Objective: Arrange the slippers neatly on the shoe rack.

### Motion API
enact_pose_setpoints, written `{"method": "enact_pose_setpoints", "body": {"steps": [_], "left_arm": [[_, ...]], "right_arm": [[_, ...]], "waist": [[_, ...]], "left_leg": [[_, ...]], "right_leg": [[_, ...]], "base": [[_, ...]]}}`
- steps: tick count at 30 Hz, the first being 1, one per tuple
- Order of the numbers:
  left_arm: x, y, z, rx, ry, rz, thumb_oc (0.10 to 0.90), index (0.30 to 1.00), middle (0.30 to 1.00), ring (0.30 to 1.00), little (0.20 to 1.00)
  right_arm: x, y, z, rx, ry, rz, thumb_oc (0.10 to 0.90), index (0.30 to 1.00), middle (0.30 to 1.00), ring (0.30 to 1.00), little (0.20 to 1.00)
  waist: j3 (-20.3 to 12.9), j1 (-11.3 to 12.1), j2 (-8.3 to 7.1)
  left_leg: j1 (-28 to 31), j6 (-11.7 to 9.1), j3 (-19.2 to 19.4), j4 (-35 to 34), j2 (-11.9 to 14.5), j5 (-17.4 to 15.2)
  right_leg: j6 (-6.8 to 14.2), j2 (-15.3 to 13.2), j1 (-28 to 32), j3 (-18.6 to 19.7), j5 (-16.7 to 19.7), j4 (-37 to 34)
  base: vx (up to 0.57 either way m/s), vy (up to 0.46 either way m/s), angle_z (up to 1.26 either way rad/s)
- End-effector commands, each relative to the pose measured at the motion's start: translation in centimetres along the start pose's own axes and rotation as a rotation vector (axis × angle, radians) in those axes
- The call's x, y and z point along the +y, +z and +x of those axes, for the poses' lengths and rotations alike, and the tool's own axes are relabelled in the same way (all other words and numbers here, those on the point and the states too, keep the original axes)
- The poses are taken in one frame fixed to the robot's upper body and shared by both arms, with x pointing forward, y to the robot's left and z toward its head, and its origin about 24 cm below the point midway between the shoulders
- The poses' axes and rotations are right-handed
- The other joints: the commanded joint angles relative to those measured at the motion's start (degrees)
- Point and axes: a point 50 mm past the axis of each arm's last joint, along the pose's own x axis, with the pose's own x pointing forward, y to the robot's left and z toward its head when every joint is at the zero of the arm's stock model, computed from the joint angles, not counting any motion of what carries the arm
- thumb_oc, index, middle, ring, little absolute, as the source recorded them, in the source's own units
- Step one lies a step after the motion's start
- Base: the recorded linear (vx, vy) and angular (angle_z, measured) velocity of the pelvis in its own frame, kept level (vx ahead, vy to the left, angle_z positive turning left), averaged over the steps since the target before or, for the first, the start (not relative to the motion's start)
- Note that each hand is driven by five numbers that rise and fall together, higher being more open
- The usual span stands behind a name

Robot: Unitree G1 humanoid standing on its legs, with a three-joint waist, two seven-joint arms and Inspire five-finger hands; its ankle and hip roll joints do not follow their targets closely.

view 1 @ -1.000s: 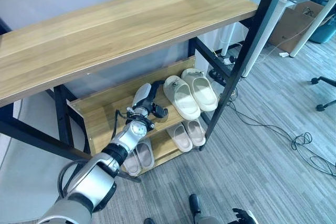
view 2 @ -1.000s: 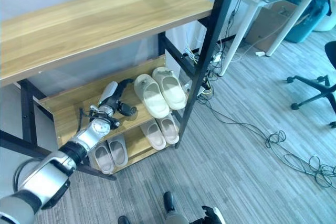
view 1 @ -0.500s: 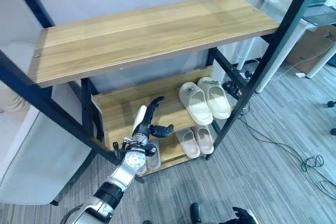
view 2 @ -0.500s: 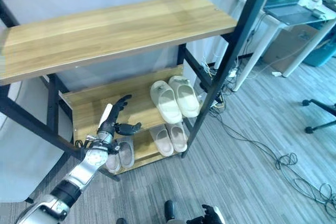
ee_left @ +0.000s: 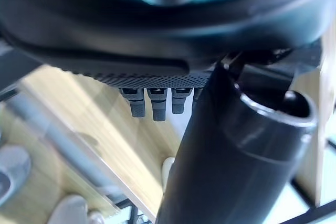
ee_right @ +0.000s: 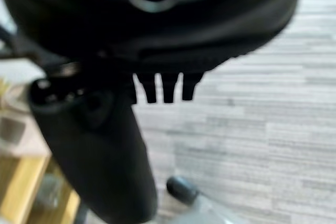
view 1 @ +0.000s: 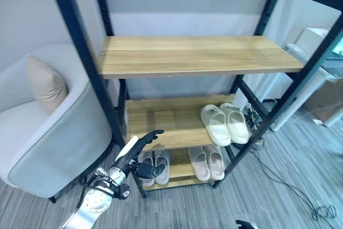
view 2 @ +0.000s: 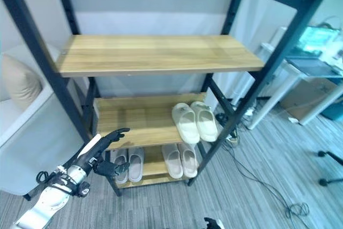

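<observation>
Before the shoe rack (view 1: pixel 193 127) the left hand (view 1: pixel 140 148) hangs empty, fingers straight — right hand (ee_right: pixel 105 145) likewise over floor.

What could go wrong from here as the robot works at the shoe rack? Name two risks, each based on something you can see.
1. The left robot hand hangs open right beside the rack's black front post; reaching in again, it could strike the post or the shelf edge.
2. The cream slippers sit at the right end of the middle shelf with their heels at its front edge; a careless nudge might tip them onto the floor.
</observation>
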Motion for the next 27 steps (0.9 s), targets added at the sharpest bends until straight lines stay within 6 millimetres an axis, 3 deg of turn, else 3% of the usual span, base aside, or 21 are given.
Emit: {"method": "enact_pose_setpoints", "body": {"steps": [1,4,10,11,12,13,14,15,17,19,21,22,23,25,26,27], "left_arm": [[0.9,3.8,0.8,-0.221,-0.014,-0.052,0.8,0.9,0.9,0.9,0.9],[0.7,2.5,-0.4,-0.149,-0.052,-0.088,0.8,0.9,0.9,0.9,0.9],[1.0,0.2,-1.6,-0.034,-0.053,-0.079,0.8,0.9,0.9,0.9,0.9],[1.0,-2.1,-2.3,0.076,-0.052,-0.061,0.8,0.9,0.9,0.9,0.9],[0.9,-2.1,-2.3,0.075,-0.052,-0.06,0.8,0.9,0.9,0.9,0.9],[0.9,-4.7,-3.1,0.206,-0.046,-0.021,0.8,0.9,0.9,0.9,0.9],[0.9,-4.8,-3.1,0.205,-0.046,-0.021,0.8,0.9,0.9,0.9,0.9],[1.0,-7.0,-4.1,0.323,-0.04,0.027,0.8,0.9,0.9,0.9,0.9],[1.4,-7.5,-4.7,0.353,-0.029,0.047,0.8,0.9,0.9,0.9,0.9],[1.9,-9.7,-6.4,0.473,0.044,0.013,0.8,0.9,0.9,0.9,0.9],[1.1,-14.8,-9.4,0.765,0.166,-0.018,0.8,0.9,0.9,0.9,0.9],[1.0,-14.8,-9.3,0.762,0.166,-0.017,0.8,0.9,0.9,0.9,0.9],[0.5,-17.1,-10.5,0.933,0.243,0.007,0.8,0.9,0.9,0.9,0.9],[0.2,-17.9,-11.2,1.01,0.283,-0.011,0.8,0.9,0.9,0.9,0.9],[-0.2,-18.5,-12.0,1.063,0.388,-0.141,0.8,0.9,0.9,0.9,0.9],[-0.2,-18.5,-12.0,1.063,0.388,-0.141,0.8,0.9,0.9,0.9,0.9]], "right_arm": [[-0.1,1.9,0.3,-0.059,-0.002,-0.054,0.8,0.9,0.9,0.9,0.9],[0.8,2.1,0.2,-0.075,0.028,-0.077,0.8,0.9,0.9,0.9,0.9],[0.8,2.2,0.2,-0.078,0.027,-0.082,0.8,0.9,0.9,0.9,0.9],[0.7,1.9,0.2,-0.07,0.025,-0.093,0.8,0.9,0.9,0.9,0.9],[0.7,1.9,0.2,-0.07,0.024,-0.092,0.8,0.9,0.9,0.9,0.9],[0.4,1.7,0.2,-0.065,0.023,-0.094,0.8,0.9,0.9,0.9,0.9],[0.4,1.7,0.2,-0.065,0.023,-0.094,0.8,0.9,0.9,0.9,0.9],[0.0,1.6,0.2,-0.062,0.013,-0.081,0.8,0.9,0.9,0.9,0.9],[-0.1,1.6,0.2,-0.063,0.012,-0.071,0.8,0.9,0.9,0.9,0.9],[-0.3,1.3,0.2,-0.059,0.006,-0.076,0.8,0.9,0.9,0.9,0.9],[-0.7,0.0,0.1,-0.015,0.003,-0.077,0.8,0.9,0.9,0.9,0.9],[-0.7,0.0,0.1,-0.016,0.001,-0.077,0.8,0.9,0.9,0.9,0.9],[-0.9,-0.4,0.1,-0.004,-0.003,0.004,0.8,0.9,0.9,0.9,0.9],[-1.1,-0.2,0.1,-0.009,-0.006,0.064,0.8,0.9,0.9,0.9,0.9],[-1.6,-0.1,0.1,-0.012,-0.016,0.146,0.8,0.9,0.9,0.9,0.9],[-1.6,-0.1,0.1,-0.012,-0.016,0.146,0.8,0.9,0.9,0.9,0.9]], "waist": [[-2.0,-0.1,-2.15],[-1.8,0.4,-2.49],[-1.4,0.7,-2.55],[-1.3,0.7,-2.6],[-1.3,0.7,-2.57],[-1.3,0.5,-2.5],[-1.2,0.6,-2.46],[-1.2,0.1,-2.22],[-1.3,0.0,-2.05],[-1.3,-0.4,-1.81],[-1.1,-0.9,-1.69],[-1.1,-0.9,-1.7],[-1.1,-1.7,-1.65],[-1.0,-2.3,-1.57],[-0.9,-2.7,-1.49],[-0.9,-2.8,-1.46]], "left_leg": [[-1.6,0.1,-2.7,0.4,-0.6,-4.3],[-1.0,0.3,-3.0,0.4,-0.8,-4.6],[-0.9,0.6,-3.7,0.4,-1.1,-4.6],[-0.7,0.7,-3.7,0.4,-1.2,-4.6],[-0.7,0.7,-3.7,0.4,-1.2,-4.6],[-0.6,0.8,-3.5,0.4,-1.3,-4.7],[-0.5,0.8,-3.5,0.4,-1.3,-4.7],[-0.5,0.9,-3.2,0.4,-1.4,-4.6],[-0.4,0.9,-3.1,0.4,-1.4,-4.6],[-0.5,1.0,-2.9,0.4,-1.5,-4.5],[-0.4,1.0,-2.7,0.4,-1.5,-4.5],[-0.7,1.1,-2.7,0.4,-1.6,-4.3],[-0.9,1.1,-2.8,0.4,-1.7,-4.2],[-0.9,1.1,-2.8,0.4,-1.8,-4.1],[-1.1,1.0,-2.7,0.4,-1.8,-3.9],[-1.1,1.0,-2.7,0.4,-1.8,-3.9]], "right_leg": [[5.1,-2.2,0.7,-3.5,-3.0,0.7],[5.2,-2.3,1.6,-4.1,-3.1,0.7],[5.1,-2.5,1.9,-4.4,-3.0,0.7],[5.2,-2.6,2.0,-4.5,-2.9,0.7],[5.2,-2.6,2.0,-4.5,-3.0,0.7],[5.2,-2.6,2.1,-4.4,-2.9,0.7],[5.2,-2.6,2.1,-4.4,-2.9,0.7],[5.1,-2.6,1.9,-4.1,-2.7,0.7],[5.1,-2.7,1.8,-4.0,-2.6,0.7],[5.1,-2.7,1.5,-3.6,-2.4,0.7],[4.9,-2.6,1.4,-3.4,-2.4,0.7],[4.9,-2.7,1.2,-3.5,-2.3,0.7],[4.8,-2.8,0.9,-3.4,-2.3,0.7],[4.8,-2.8,0.8,-3.2,-2.3,0.7],[4.7,-2.9,0.4,-3.1,-2.2,0.7],[4.7,-2.9,0.4,-3.1,-2.2,0.7]], "base": [[0.0,-0.004,0.06],[-0.01,0.008,0.08],[-0.01,0.012,0.03],[-0.01,0.009,0.07],[-0.02,0.017,0.05],[0.0,0.0,0.0],[-0.02,0.032,-0.01],[-0.01,0.037,-0.01],[-0.01,0.031,-0.03],[-0.02,0.028,-0.06],[-0.02,0.019,-0.07],[0.0,0.0,0.0],[0.0,0.0,0.0],[0.0,0.009,0.02],[-0.01,0.014,-0.04],[-0.02,0.032,-0.06]]}}
